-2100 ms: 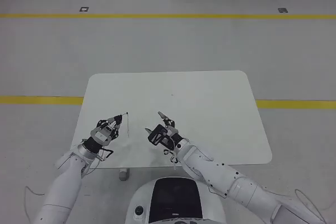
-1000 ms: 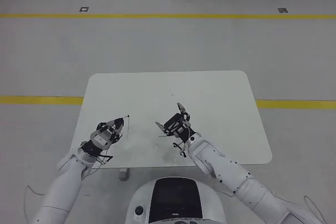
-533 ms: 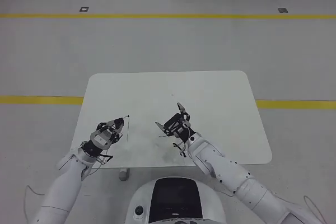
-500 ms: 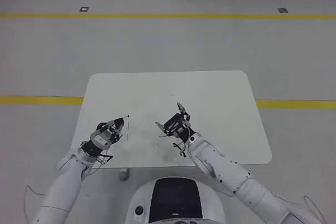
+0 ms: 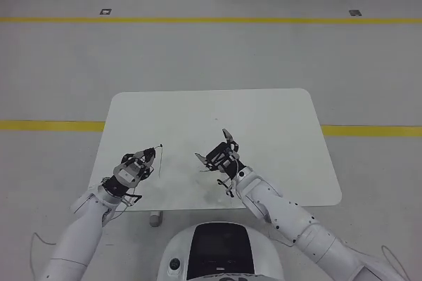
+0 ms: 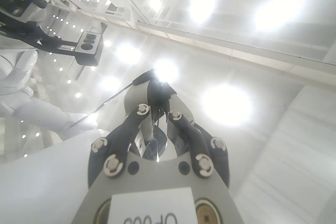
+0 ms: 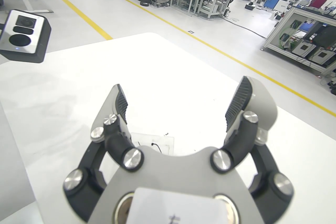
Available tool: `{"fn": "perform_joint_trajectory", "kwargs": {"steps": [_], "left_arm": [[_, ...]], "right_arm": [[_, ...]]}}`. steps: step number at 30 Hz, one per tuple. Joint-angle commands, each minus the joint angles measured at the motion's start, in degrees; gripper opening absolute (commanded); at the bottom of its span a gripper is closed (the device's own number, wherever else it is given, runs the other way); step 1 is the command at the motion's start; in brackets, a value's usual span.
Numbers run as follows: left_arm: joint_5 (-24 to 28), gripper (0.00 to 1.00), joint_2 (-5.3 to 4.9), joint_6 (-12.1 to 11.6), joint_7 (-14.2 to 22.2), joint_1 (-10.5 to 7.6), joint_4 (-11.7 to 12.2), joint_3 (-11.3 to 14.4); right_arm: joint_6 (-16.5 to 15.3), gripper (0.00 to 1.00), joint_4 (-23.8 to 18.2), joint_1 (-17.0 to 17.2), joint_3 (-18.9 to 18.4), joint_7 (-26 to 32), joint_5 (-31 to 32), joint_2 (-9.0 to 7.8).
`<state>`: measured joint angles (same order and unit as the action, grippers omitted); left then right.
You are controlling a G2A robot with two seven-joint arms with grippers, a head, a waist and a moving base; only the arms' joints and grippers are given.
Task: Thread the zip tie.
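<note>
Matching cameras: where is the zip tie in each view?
Top view: zip tie, black strand at the left pincer's tips.
Left wrist view: zip tie trailing from that shut pincer.
Right wrist view: the open right pincer over the table instead.
Shared landmark: the table.

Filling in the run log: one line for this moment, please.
left gripper shut on zip tie | right gripper open, empty | both over table
</note>
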<state>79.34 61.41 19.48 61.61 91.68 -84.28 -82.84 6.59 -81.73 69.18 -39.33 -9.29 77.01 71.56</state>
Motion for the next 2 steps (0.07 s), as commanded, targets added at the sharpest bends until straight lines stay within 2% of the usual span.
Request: {"fn": "perform_joint_trajectory", "kwargs": {"steps": [1, 2], "left_arm": [[0.00, 0.00, 0.00, 0.00, 0.00, 0.00, 0.00, 0.00], [0.00, 0.00, 0.00, 0.00, 0.00, 0.00, 0.00, 0.00]], "right_arm": [[0.00, 1.00, 0.00, 0.00, 0.00, 0.00, 0.00, 0.00], [0.00, 1.00, 0.00, 0.00, 0.00, 0.00, 0.00, 0.00]]}}
